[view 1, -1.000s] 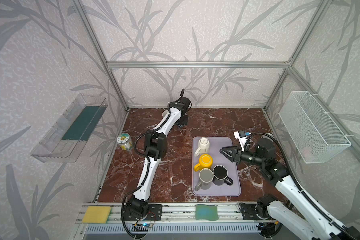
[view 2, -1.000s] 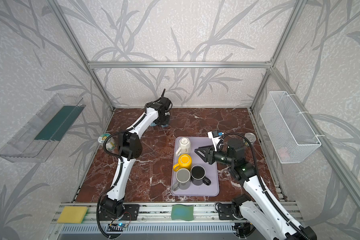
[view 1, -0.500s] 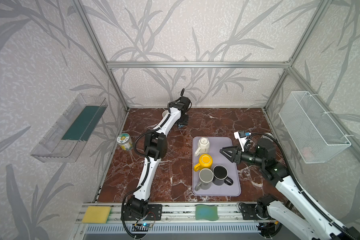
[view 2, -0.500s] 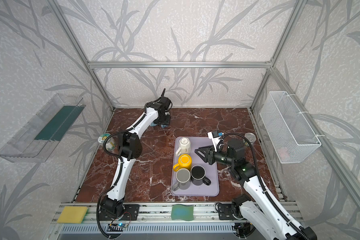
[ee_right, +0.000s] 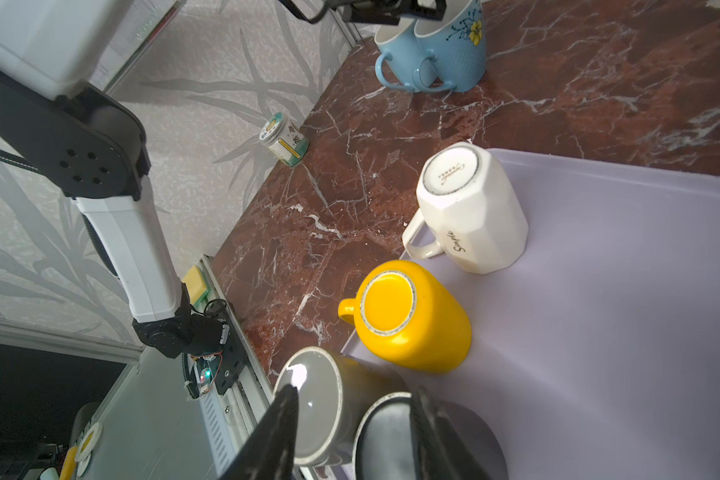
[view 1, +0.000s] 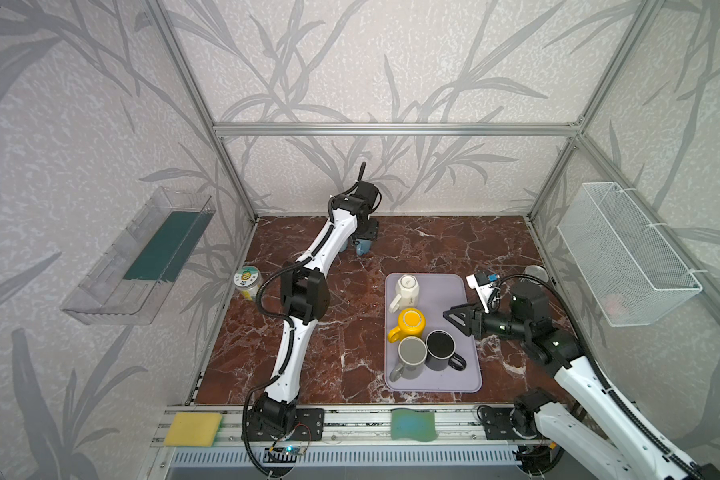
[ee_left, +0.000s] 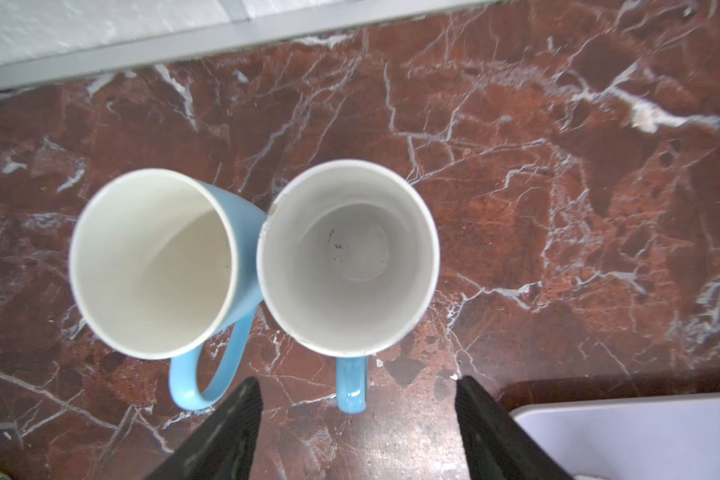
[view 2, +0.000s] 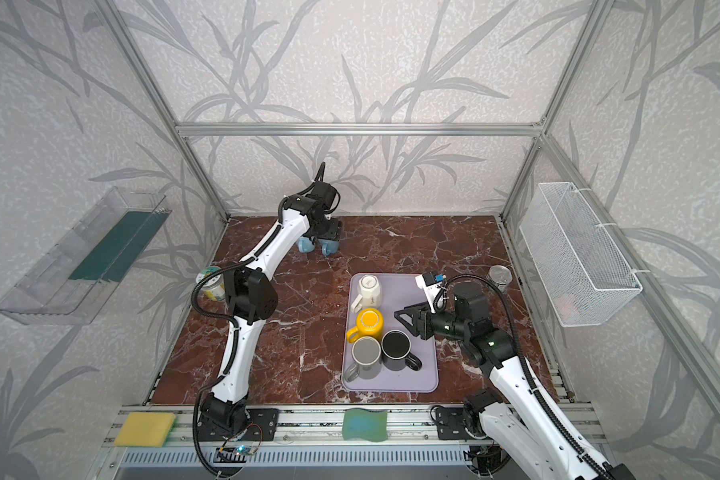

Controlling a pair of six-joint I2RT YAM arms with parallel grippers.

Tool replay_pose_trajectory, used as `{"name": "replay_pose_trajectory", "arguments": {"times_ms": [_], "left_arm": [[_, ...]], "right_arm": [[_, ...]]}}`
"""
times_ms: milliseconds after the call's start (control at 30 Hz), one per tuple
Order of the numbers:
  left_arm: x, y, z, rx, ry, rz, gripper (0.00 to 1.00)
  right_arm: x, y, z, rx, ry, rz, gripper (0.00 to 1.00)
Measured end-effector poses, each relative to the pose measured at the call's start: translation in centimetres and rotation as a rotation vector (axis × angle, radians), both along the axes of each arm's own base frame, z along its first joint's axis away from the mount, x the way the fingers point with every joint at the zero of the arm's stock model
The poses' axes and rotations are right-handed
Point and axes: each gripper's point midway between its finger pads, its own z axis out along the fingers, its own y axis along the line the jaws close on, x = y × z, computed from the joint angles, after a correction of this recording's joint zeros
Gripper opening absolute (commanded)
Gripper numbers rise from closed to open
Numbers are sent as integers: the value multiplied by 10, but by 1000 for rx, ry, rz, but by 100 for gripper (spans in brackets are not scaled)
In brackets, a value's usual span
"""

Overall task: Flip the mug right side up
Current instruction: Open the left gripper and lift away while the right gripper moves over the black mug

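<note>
Two blue mugs stand upright, side by side, at the back of the table: one [ee_left: 154, 262] and a flowered one [ee_left: 348, 257]. My left gripper [ee_left: 358, 380] hangs open just above them, with the flowered mug's handle [ee_left: 351, 388] between its spread fingers, untouched. On the lilac tray [view 1: 454, 374] a white mug [view 1: 407, 287], a yellow mug [view 1: 411, 324], a grey mug [view 1: 412, 353] and a black mug [view 1: 440, 345] all stand upside down. My right gripper [view 1: 454, 320] hovers open over the tray, right of the yellow mug and holding nothing.
A labelled jar [view 1: 247, 282] stands at the left table edge and a tin can [view 2: 499, 277] at the right edge. A wire basket [view 1: 624, 253] hangs on the right wall, a clear bin [view 1: 142, 253] on the left. Yellow [view 1: 193, 428] and green [view 1: 412, 424] sponges lie on the front rail.
My left gripper has opened and let go of the flowered blue mug, which stays upright. The right gripper's fingers have spread a little; the left arm has risen and the right arm has lowered a little.
</note>
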Motion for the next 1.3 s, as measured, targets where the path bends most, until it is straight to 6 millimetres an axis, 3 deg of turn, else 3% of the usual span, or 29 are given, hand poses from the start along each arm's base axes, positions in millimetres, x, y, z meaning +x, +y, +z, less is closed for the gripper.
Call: {"name": "replay_pose_trajectory", "arguments": {"times_ms": [233,467,700,1300], "left_arm": [[-10,0,52,-40,-92,-15,76],[-35,4,81,-82,-149,-35,76],[-57,9,82,-112,-185,-47,76],[-94,19,85,-159,-250,-52,76]], "right_arm": [[-22,-14,-10,-38,21,-32,59],[-50,-16,-32,-88,92,-30,69],[-72,-13,-73,-222,188,-2,75],[-71,-25,-117,-415,246,-60,76]]}}
